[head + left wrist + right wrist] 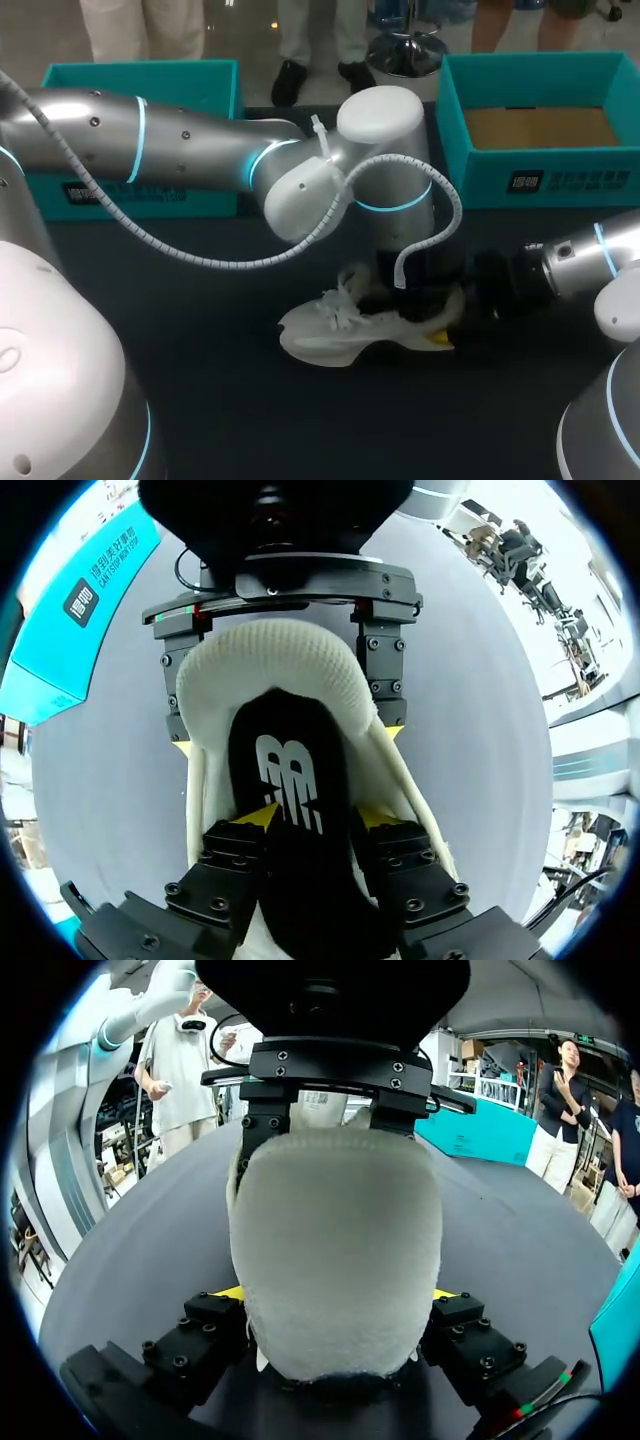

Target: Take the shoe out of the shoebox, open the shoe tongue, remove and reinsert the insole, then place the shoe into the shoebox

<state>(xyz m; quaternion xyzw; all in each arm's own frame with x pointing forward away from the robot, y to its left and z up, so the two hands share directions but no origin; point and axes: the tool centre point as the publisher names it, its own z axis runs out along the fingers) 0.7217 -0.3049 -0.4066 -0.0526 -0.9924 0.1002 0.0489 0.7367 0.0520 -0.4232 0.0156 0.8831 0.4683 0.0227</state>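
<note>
While the right pincer (335, 1293) clamps the shoe (350, 335) at the heel on the worktop (200, 400), shoebox (480, 180) off at 1 o'clock, the left pincer (315, 817) looks clenched on the insole (295, 770), I think. If that heel grip slips, the whole shoe lifts too.

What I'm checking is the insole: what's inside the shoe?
A black insole, pinched by the left pincer, lies inside the shoe. Its front part and the toe space are covered by the pincer.
</note>
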